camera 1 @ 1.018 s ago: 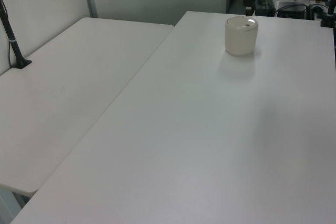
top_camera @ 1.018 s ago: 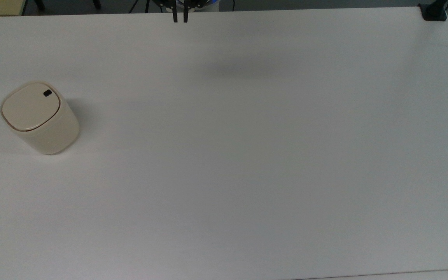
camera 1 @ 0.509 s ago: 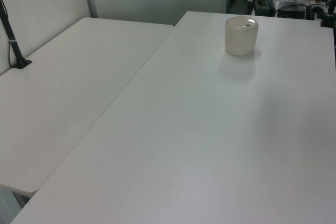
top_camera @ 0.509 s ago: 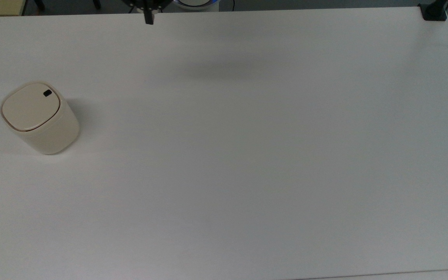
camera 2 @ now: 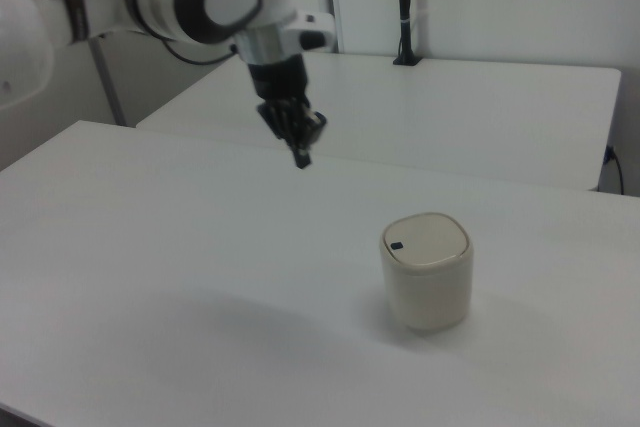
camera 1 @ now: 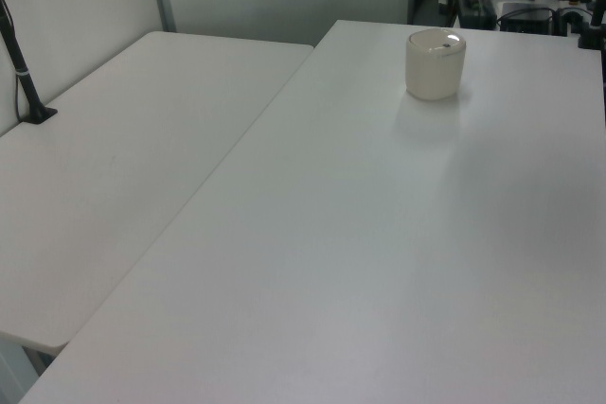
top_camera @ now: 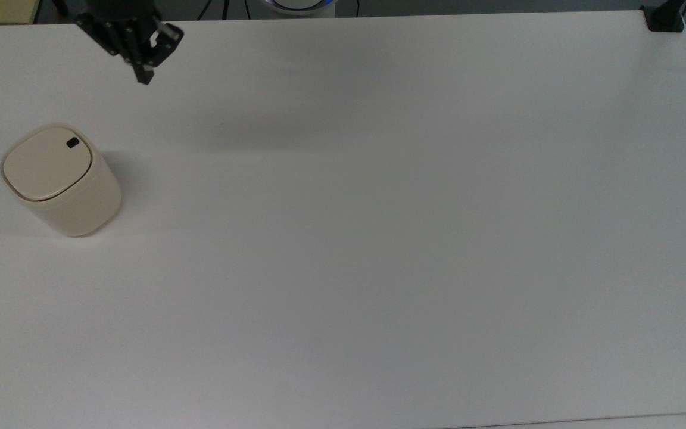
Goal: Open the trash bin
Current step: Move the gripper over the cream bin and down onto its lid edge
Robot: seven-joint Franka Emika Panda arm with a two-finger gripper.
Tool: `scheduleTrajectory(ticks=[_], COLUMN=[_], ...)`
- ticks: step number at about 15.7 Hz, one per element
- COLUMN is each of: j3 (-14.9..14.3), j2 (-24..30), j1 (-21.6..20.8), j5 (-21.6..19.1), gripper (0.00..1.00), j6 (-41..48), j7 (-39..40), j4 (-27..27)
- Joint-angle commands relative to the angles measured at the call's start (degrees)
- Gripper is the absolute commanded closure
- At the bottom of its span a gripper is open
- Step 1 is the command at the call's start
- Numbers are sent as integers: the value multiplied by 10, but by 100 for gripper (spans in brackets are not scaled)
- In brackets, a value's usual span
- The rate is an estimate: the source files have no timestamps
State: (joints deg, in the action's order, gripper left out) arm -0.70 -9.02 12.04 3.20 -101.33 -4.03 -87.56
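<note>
Approach step: gripper (top_camera: 145,76), fingers pressed together, is hanging above the table (top_camera: 379,238), with the trash bin (top_camera: 60,179) (lid down) at seven o'clock; next, pressing its black button (top_camera: 72,143).

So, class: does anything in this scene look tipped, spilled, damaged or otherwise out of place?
Nothing stands out. The trash bin stands upright on the white table, lid flat and closed. The end effector hangs in the air, apart from the bin.

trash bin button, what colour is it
Black. The small button sits near one corner of the cream-beige trash bin lid, clearest in the top view.
</note>
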Motion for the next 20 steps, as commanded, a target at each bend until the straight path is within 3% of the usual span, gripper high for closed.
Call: scheduleTrajectory(ticks=[1, 6, 11, 20], j3=[2, -6, -41, -44], j2=[-21, -55, -89, -133], j1=[44, 83, 84, 83], j5=[0, -1, -9, -17], gripper=[100, 100, 100, 100], j6=[-54, -113, -133, -165], j7=[-43, -87, -102, -114], j4=[-3, -9, -11, -11])
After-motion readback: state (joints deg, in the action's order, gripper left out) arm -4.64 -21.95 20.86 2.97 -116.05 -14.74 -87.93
